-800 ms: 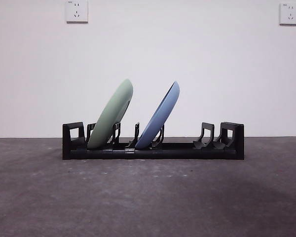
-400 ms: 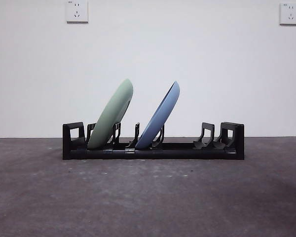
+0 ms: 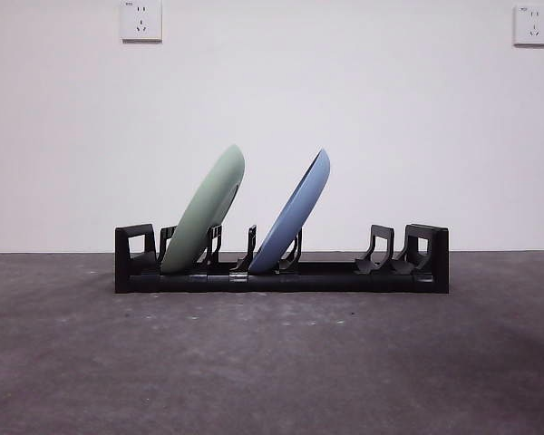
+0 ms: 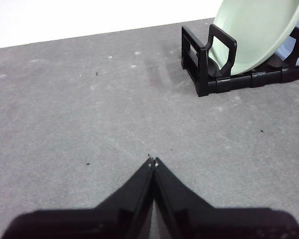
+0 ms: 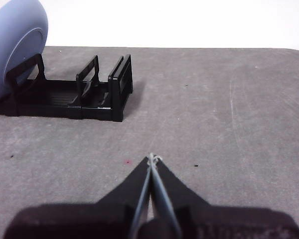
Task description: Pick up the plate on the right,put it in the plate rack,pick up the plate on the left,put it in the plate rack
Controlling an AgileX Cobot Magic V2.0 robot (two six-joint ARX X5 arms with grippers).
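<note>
The black plate rack (image 3: 326, 275) stands across the middle of the grey table. A pale green plate (image 3: 204, 210) leans in its left slots and a blue plate (image 3: 295, 214) leans in the slots beside it, both tilted to the right. In the left wrist view the green plate (image 4: 254, 35) sits in the rack's end (image 4: 199, 62), well away from my left gripper (image 4: 152, 162), which is shut and empty over bare table. My right gripper (image 5: 153, 159) is shut and empty too, apart from the rack's other end (image 5: 117, 89) and the blue plate (image 5: 12, 45).
Two wall sockets (image 3: 141, 20) (image 3: 532, 24) sit high on the white wall behind. The rack's right slots (image 3: 381, 249) hold nothing. Neither arm shows in the front view.
</note>
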